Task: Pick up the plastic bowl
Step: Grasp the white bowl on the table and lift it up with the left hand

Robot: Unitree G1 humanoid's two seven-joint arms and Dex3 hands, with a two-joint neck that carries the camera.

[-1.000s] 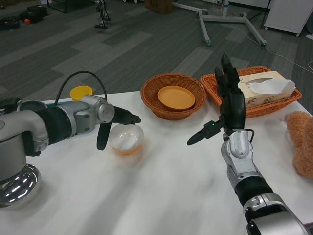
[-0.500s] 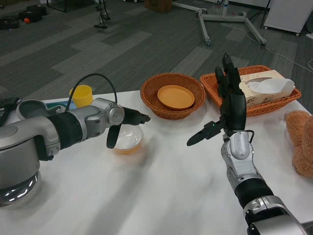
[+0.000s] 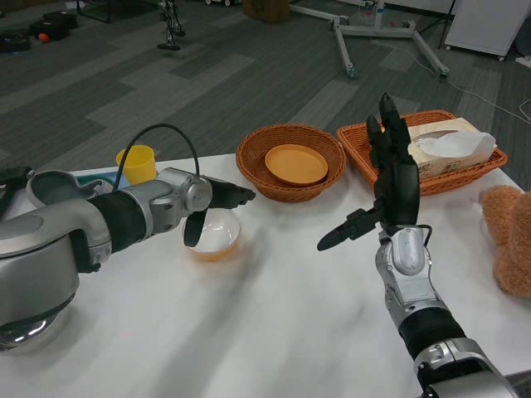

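Note:
The plastic bowl (image 3: 217, 236) is translucent white with an orange tint at its base and sits on the white table (image 3: 274, 332), left of centre. My left hand (image 3: 214, 205) hovers over the bowl's far rim: some fingers reach out to the right and one hangs down inside the bowl's left side. The frame does not show a firm grip on the bowl. My right hand (image 3: 388, 186) is raised at centre right, fingers spread upward and thumb pointing left, holding nothing.
A round wicker basket (image 3: 290, 162) holding an orange plate (image 3: 297, 164) stands behind the bowl. A rectangular wicker tray (image 3: 423, 157) with a tissue box lies at back right. A yellow cup (image 3: 138, 163) stands at back left, a brown plush toy (image 3: 513, 253) at the right edge.
My left hand has moved right over the bowl, and its hanging finger now dips inside the rim instead of outside it. My right hand stays raised. The view has shifted slightly.

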